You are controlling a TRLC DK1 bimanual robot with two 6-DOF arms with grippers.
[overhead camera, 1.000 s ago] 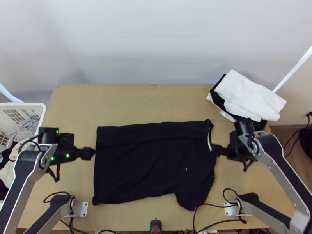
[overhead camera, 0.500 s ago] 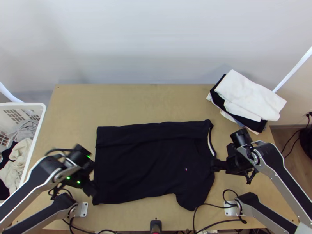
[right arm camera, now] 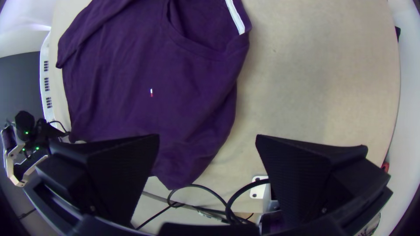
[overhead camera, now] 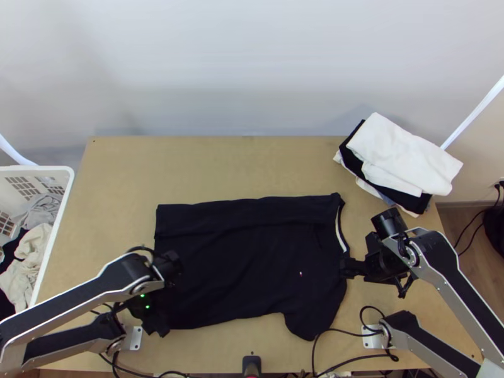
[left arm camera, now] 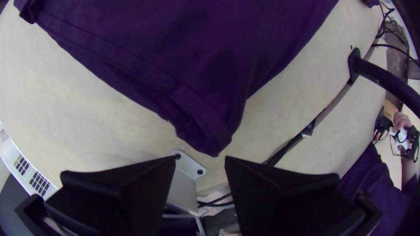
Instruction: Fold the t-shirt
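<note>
Shifted left gripper (overhead camera: 155,329) from the left hem to the near-left corner of the T-shirt (overhead camera: 252,271) since the earlier frames; also brought right gripper (overhead camera: 346,268) a bit nearer along the collar end. Got T-shirt lying as before, mid-table, hem left, collar right, near sleeve sticking out at near right, long crease along the far side. Can't make out far sleeve. Near-left corner mostly hidden from the top view by left arm (overhead camera: 121,277); dark on dark, hard to split gripper from cloth. Basket (overhead camera: 62,171) cut off at left, with crumpled clothes (overhead camera: 28,255) inside. Partly covered dark cloth (overhead camera: 412,200) under white ones (overhead camera: 403,154) in the stack at far right.

Left gripper (left arm camera: 200,161): reads open, moderate gap between fingers, corner of T-shirt just past the tips, nothing gripped. Can't tell about contact. Right gripper (right arm camera: 208,137): reads wide open, nothing gripped, over the right edge of T-shirt near the collar, with cloth and bare table (right arm camera: 323,78) seen past the gap. Can't tell about contact there either.
</note>
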